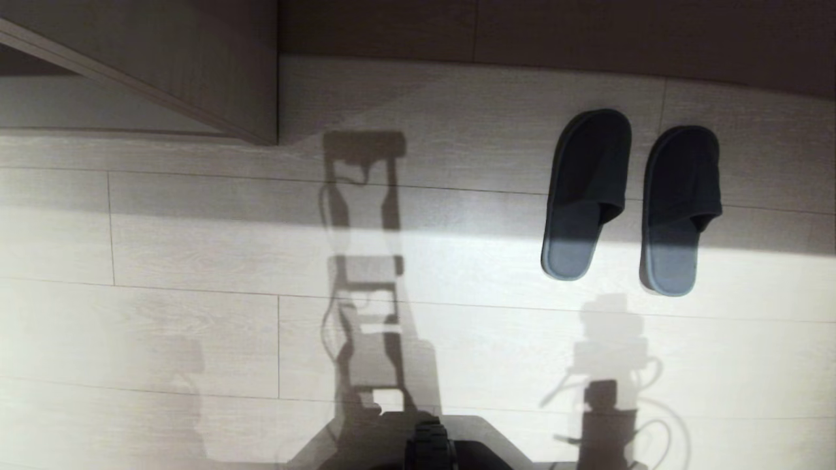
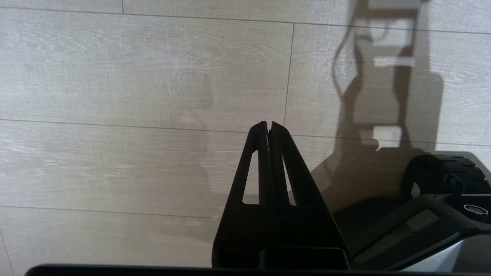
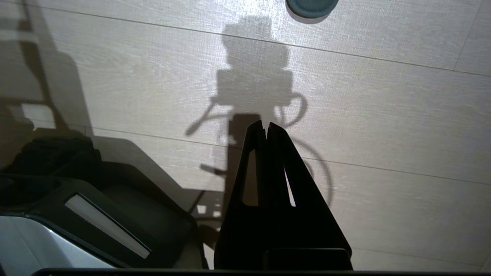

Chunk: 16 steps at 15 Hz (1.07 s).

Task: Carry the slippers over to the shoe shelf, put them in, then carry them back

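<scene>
Two dark grey-blue slippers lie side by side on the pale floor at the right of the head view, one [image 1: 584, 196] left of the other [image 1: 679, 209], toes pointing away from me. A rounded slipper heel [image 3: 311, 5] shows at the edge of the right wrist view. A corner of the taupe wood-grain shoe shelf [image 1: 215, 72] stands at the upper left. My left gripper [image 2: 268, 124] hangs shut and empty over bare floor. My right gripper [image 3: 266, 124] is shut and empty too, well short of the slippers. Neither gripper shows in the head view.
My dark base [image 1: 431, 447] sits at the near middle edge and also shows in the left wrist view [image 2: 441, 184] and the right wrist view [image 3: 76, 199]. A darker wall strip [image 1: 555, 32] runs behind the slippers. Shadows of my arms fall across the floor planks [image 1: 196, 261].
</scene>
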{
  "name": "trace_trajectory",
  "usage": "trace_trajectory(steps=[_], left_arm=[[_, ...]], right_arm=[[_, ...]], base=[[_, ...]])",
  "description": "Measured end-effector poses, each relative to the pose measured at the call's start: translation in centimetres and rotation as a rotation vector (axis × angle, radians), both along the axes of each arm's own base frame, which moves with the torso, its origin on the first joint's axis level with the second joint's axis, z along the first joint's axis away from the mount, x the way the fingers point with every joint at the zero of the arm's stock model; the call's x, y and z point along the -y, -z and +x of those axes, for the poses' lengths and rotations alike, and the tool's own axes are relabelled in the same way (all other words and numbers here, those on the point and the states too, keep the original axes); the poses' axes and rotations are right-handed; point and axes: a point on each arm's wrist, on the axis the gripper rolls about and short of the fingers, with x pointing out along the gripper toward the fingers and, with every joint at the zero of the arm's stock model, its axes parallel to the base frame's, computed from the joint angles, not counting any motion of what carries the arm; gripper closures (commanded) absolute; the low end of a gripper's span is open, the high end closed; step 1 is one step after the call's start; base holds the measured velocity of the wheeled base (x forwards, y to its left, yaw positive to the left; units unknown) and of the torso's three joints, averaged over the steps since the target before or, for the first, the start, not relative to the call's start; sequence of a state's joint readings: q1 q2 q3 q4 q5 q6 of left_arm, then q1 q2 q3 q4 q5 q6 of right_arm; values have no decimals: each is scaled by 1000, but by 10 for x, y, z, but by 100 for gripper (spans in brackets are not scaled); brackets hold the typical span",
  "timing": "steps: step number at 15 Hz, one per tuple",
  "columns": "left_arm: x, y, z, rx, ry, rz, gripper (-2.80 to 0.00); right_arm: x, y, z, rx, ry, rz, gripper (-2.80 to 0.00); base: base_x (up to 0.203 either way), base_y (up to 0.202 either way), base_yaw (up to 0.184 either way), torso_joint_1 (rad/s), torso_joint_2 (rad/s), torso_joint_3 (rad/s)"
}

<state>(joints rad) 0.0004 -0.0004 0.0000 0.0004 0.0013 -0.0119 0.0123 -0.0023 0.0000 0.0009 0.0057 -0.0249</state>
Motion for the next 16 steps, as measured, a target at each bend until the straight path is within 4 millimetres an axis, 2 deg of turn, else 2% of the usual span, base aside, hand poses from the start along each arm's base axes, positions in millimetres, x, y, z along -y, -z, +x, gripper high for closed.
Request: trace_trajectory(steps=[16], left_arm=[[0, 0, 0, 0, 0, 0, 0]], right_arm=[[0, 0, 0, 0, 0, 0, 0]], base=[[0, 0, 0, 3, 2, 204]])
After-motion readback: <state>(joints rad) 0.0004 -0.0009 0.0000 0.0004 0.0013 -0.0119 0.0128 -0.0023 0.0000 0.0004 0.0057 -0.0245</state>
